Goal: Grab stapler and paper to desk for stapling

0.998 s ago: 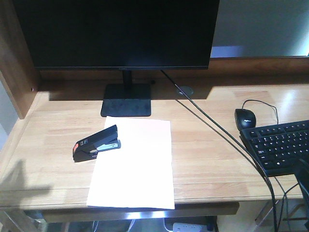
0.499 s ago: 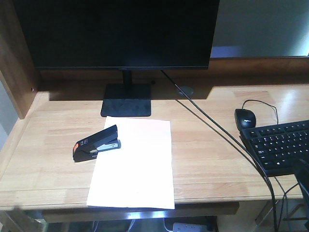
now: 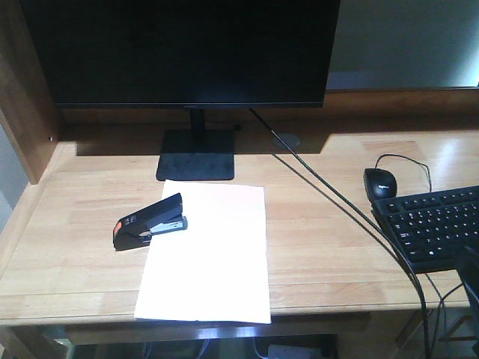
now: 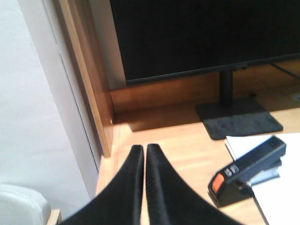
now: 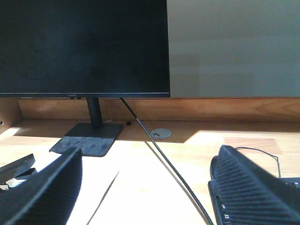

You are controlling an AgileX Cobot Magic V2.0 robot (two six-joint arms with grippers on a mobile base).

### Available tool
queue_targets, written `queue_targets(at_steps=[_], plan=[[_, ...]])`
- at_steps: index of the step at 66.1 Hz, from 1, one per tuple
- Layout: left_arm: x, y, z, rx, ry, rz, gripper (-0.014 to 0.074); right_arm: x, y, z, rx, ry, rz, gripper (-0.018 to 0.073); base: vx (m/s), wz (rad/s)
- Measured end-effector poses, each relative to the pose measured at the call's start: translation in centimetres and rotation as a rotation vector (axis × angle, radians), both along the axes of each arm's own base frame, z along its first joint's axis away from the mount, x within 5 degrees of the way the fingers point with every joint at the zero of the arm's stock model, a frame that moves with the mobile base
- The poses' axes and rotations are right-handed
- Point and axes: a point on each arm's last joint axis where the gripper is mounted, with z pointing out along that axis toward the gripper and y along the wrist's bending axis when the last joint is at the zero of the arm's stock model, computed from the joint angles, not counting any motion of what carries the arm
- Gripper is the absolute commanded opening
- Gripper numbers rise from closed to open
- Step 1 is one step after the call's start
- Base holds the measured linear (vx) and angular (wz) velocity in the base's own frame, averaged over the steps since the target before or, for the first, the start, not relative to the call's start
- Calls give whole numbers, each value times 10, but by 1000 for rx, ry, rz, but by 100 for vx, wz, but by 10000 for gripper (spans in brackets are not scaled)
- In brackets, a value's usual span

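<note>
One stapler [image 3: 150,221] and one sheet of paper [image 3: 209,258] lie on the one desk [image 3: 322,247]. There is one monitor [image 3: 187,52], standing on one flat black base [image 3: 196,155]. One black computer mouse [image 3: 380,182] and one black keyboard [image 3: 434,224] sit at the right. One round grommet [image 3: 287,140] shows in the desktop behind. Two grippers appear in the wrist views, a left gripper [image 4: 144,154] and a right gripper [image 5: 145,164], each with two black fingers.
</note>
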Motion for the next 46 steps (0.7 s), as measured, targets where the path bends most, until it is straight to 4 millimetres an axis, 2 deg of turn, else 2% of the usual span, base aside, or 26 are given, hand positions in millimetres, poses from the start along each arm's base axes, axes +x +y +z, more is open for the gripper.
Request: queue_targets(at_steps=[12, 46], plan=[[-9, 1, 4, -2, -53, 4, -7, 0, 0, 0, 0, 0, 0, 560, 0, 0], [-10, 1, 2, -2, -34, 10, -7, 0, 0, 0, 0, 0, 0, 560, 0, 0]])
